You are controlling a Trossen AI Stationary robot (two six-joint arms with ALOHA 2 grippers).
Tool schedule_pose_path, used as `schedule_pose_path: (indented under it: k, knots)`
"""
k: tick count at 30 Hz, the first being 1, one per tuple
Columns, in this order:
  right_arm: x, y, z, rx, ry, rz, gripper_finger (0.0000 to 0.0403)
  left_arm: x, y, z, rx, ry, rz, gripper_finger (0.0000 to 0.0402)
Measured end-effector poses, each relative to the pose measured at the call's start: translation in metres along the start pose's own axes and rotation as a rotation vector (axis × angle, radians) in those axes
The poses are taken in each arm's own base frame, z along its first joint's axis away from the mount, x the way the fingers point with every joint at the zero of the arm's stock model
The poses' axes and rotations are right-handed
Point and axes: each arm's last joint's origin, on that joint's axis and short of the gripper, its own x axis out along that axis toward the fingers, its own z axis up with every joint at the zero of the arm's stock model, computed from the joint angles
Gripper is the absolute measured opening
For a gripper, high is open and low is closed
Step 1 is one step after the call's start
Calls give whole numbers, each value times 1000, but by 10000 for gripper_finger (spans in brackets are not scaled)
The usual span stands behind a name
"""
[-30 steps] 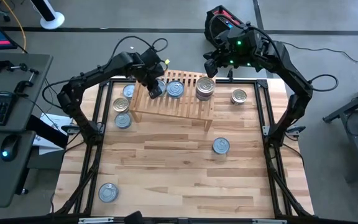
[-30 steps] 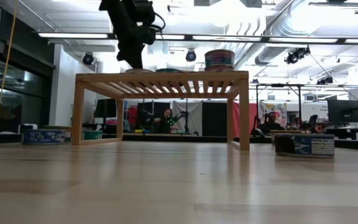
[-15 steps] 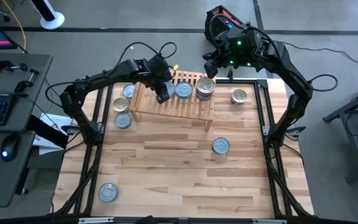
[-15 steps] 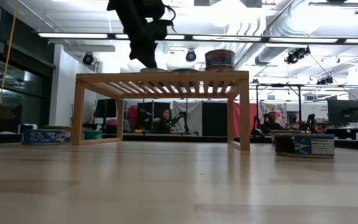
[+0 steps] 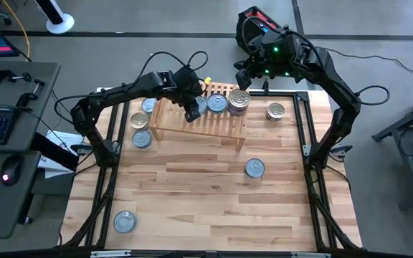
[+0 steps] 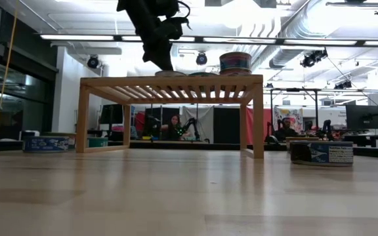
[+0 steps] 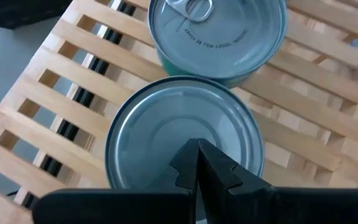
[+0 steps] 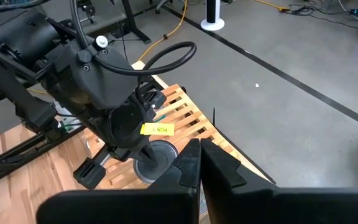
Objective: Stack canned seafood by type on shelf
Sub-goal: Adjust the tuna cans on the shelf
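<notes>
The light-wood slatted shelf (image 5: 196, 122) stands at the table's far side. On its top, at the right end, is a stack of tins (image 5: 239, 101) (image 6: 235, 62). Beside the stack sits a single silvery tin with a pull tab (image 5: 217, 103) (image 7: 216, 31), and next to that a plain-lidded silvery tin (image 7: 185, 134). My left gripper (image 5: 192, 112) (image 7: 197, 152) is shut, with its tips at this plain tin. My right gripper (image 8: 199, 152) is shut and hovers behind the shelf's far right corner (image 5: 244, 74). My left gripper has its shut fingertips (image 7: 194, 155) on the plain-lidded tin, at the lid's edge (image 7: 166, 149) on the side away from the pull-tab tin. It comes slanting down from above and from the table's left. The tin lies flat on the shelf slats.
Loose tins lie on the plank table: three left of the shelf (image 5: 140, 122), one right of it (image 5: 275, 111), one mid-right (image 5: 254, 168) and one near the front left (image 5: 124, 221). Open tabletop stretches in front of the shelf. People are in the room beyond.
My left gripper has moved along the shelf top toward the table's right, staying shut. The tins in front of it have slid right across the slats, and the pull-tab tin now sits close to the stack.
</notes>
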Motion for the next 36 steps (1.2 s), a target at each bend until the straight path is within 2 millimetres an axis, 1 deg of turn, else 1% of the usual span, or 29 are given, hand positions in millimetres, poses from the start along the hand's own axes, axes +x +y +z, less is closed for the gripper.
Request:
schedule_pose_path:
  k: [8,17,36]
  knots:
    - [0,0,0,-6,3,-1,0,-2,7,-5,1,48,52,0]
    - [1,-6,1,0,3,-9,0,-8,9,-1,-1,28,60,0]
    - [1,-5,1,0,5,3,0,-9,10,2,0,-1,52,0]
